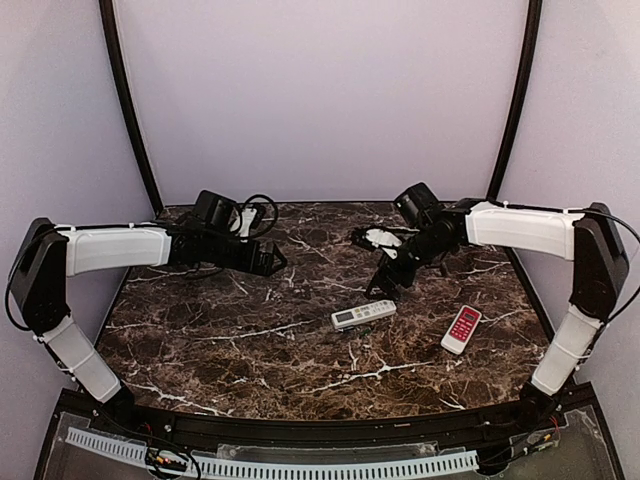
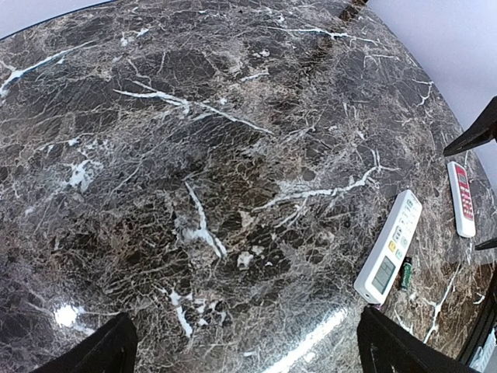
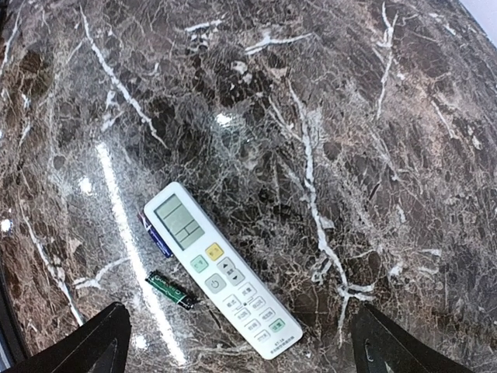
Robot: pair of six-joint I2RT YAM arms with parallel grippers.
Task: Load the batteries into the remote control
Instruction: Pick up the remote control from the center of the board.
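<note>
I count two remotes on one counter (image 1: 220,340). One is the long white remote control (image 1: 363,314). The other is a shorter red-and-white remote (image 1: 461,329), at about four o'clock from the white one. There are two little batteries: one blue battery (image 3: 155,235) and one green battery (image 3: 172,289). There are two end effectors too: the left end effector (image 1: 275,262) and the right end effector (image 1: 388,285).

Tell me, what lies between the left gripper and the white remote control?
Only bare table lies between the left gripper and the remote control; the top and left wrist views both show this. A battery lies beside the remote, outside this stretch.
</note>
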